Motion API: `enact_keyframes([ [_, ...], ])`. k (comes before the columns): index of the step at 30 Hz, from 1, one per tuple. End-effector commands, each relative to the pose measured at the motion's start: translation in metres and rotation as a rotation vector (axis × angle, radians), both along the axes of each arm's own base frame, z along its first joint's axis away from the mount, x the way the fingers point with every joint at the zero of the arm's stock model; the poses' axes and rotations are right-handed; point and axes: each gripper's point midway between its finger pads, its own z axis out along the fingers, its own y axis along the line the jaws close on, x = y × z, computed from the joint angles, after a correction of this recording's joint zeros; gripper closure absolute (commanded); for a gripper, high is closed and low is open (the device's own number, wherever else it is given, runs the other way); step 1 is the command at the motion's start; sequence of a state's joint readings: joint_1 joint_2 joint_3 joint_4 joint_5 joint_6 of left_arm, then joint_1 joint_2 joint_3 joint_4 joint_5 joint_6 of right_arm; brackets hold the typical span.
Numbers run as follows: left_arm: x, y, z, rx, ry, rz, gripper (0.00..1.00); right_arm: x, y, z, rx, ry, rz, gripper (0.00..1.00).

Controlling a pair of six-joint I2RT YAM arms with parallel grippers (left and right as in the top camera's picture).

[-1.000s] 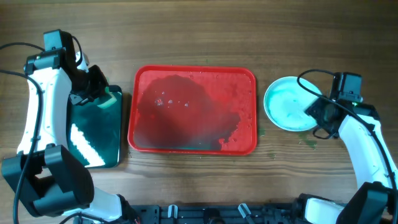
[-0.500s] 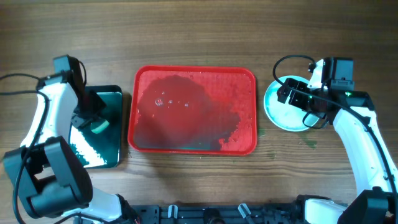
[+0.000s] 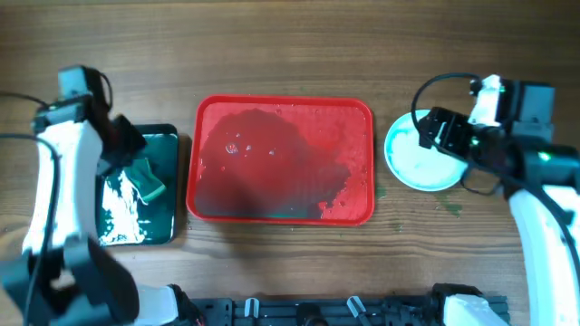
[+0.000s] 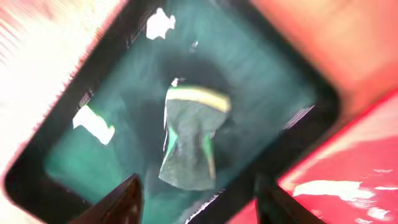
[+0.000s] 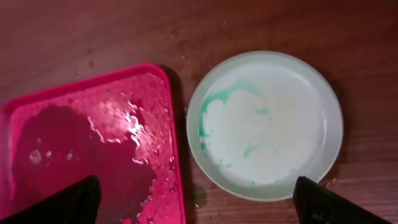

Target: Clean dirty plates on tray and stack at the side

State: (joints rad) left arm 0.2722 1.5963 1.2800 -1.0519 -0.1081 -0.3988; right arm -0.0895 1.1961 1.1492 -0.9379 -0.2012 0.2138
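A: Tray (image 3: 272,104) colour?
B: Red, w/ darker wet patches, teal tinge nr bottom edge.
A: Plate (image 5: 267,124)?
B: Whitish-turquoise, green smears on left half.
A: Tub (image 3: 174,195)?
B: Black rim, teal liquid, white glare spots.
A: Sponge (image 4: 189,140)?
B: Grey-green, yellow stripe one end.
A: Worktop (image 3: 272,45)?
B: Brown wood grain.

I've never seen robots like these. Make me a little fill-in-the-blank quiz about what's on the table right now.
1. The plate with green smears sits outside the tray, on the robot's ____ side.
2. The sponge lies in the ____ tub of teal liquid.
3. The left tool and the right tool both stand ____, gripping nothing.
4. The tray's colour is ____.

Missing words: right; black; open; red.
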Motion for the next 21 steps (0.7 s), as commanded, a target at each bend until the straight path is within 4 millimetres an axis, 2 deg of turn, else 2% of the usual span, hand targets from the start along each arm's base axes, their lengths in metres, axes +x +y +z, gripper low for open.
enact_keyframes([
  [1,-0.001,0.002,0.055,0.056,-0.141,0.002,0.0,-0.018,-0.013,0.047,-0.105,-0.102,-0.021,0.0],
  [2,-0.002,0.002,0.061,0.061,-0.16,0.002,0.0,-0.025,-0.015,0.057,-0.121,-0.123,-0.03,0.01],
  [5,-0.003,0.002,0.065,0.065,-0.173,0.002,0.0,-0.057,-0.014,0.104,-0.15,-0.254,-0.027,0.0],
  [6,-0.003,0.002,0.064,0.064,-0.172,0.002,0.0,-0.074,-0.012,0.122,-0.148,-0.328,-0.034,0.0],
  [8,-0.003,0.002,0.064,0.064,-0.172,0.002,0.0,-0.095,-0.003,0.137,-0.125,-0.404,-0.011,0.0],
  [11,-0.003,0.002,0.064,0.064,-0.172,0.002,0.0,-0.121,0.0,0.142,-0.125,-0.439,-0.01,0.0],
  [14,-0.003,0.002,0.064,0.064,-0.172,0.002,0.0,-0.141,0.007,0.121,-0.088,-0.34,0.012,0.0],
  [15,-0.003,0.002,0.064,0.064,-0.172,0.002,0.0,-0.144,-0.002,0.116,-0.132,-0.314,-0.015,0.0],
  [16,-0.003,0.002,0.064,0.064,-0.172,0.002,0.0,-0.145,-0.011,0.114,-0.171,-0.299,-0.051,0.0],
  [19,-0.003,0.002,0.064,0.064,-0.172,0.002,0.0,-0.146,-0.017,0.113,-0.196,-0.291,-0.078,0.0],
  [21,-0.003,0.002,0.064,0.064,-0.172,0.002,0.0,-0.134,-0.019,0.128,-0.207,-0.377,-0.086,0.0],
])
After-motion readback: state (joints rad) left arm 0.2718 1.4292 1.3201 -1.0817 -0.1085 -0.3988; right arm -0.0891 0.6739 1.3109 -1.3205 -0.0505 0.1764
